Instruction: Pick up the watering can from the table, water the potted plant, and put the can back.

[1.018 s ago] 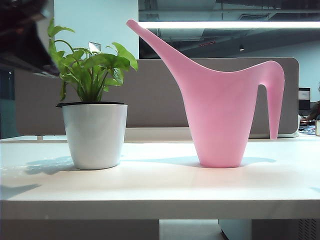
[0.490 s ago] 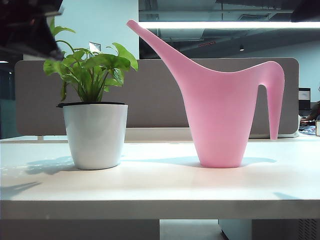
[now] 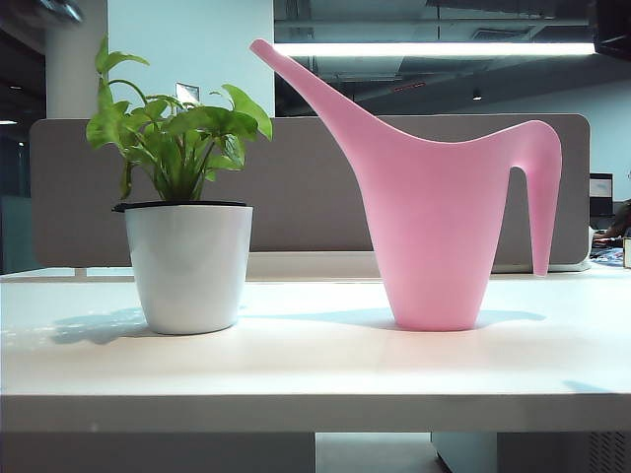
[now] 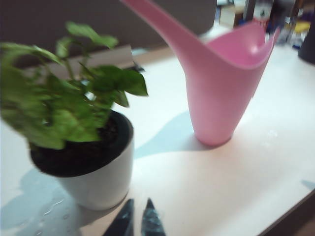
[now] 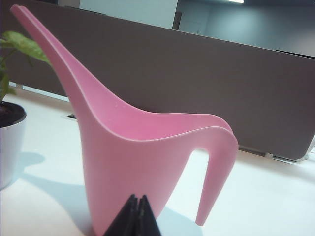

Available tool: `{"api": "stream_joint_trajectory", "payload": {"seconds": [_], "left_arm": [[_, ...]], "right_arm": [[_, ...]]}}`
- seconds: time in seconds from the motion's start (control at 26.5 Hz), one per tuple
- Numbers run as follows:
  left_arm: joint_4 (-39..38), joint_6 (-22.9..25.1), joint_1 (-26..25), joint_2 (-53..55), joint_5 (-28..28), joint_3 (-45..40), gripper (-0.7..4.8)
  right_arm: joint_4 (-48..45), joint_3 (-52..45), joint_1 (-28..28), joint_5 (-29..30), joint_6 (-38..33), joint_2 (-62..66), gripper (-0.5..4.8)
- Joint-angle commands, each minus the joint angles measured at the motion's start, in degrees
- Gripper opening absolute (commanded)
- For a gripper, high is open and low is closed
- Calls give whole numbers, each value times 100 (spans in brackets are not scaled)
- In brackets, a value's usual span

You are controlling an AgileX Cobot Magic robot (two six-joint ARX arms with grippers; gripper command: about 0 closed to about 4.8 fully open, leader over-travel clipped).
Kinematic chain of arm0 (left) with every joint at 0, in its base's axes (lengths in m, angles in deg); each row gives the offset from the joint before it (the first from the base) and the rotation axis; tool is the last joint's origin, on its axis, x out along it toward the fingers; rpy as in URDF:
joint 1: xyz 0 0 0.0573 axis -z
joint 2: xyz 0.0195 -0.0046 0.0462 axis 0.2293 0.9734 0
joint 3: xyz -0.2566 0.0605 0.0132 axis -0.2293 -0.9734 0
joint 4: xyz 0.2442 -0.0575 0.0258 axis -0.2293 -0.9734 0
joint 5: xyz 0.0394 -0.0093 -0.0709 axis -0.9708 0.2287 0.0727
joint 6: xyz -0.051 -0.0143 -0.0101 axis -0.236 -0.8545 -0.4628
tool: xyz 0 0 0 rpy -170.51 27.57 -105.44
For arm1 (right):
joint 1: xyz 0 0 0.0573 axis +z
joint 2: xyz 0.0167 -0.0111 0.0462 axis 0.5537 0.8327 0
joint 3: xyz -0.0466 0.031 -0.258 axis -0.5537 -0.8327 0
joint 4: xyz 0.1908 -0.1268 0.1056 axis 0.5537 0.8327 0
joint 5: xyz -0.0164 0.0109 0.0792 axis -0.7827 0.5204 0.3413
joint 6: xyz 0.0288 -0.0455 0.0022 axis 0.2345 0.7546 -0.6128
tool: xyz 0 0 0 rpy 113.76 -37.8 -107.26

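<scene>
Bright overhead strip light (image 3: pixel 434 48), soft shadows on white table (image 3: pixel 315 365), blurred left-wrist foliage (image 4: pixel 59 113).

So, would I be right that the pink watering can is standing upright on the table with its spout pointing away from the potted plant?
Not quite: the watering can does stand upright on the table, but its spout points toward the potted plant, not away from it. The exterior view shows this. Neither claw holds it.
</scene>
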Motion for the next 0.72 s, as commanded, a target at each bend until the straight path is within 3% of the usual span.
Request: {"api": "stream_joint_trajectory", "payload": {"seconds": [0.04,0.15,0.23,0.38,0.57,0.72], "left_arm": [[-713,-155,-2,-754,-35,61,-6],[-1137,-153,-2,-1095,-48,245,-6],[-1252,-55,-7,-1084,-37,420,-6],[-752,20,-4,-850,162,435,-6],[-376,420,-4,-315,-120,435,-6],[-55,446,-4,140,-125,435,-5]], "right_arm": [[-133,22,-293,306,-227,4,23],[-138,22,-579,599,-227,4,25],[-107,22,-850,898,-238,4,56],[-131,22,-1464,1436,-424,15,56],[-439,35,-2343,2326,-708,238,58],[-1086,39,-2981,2940,-1134,863,58]]}}
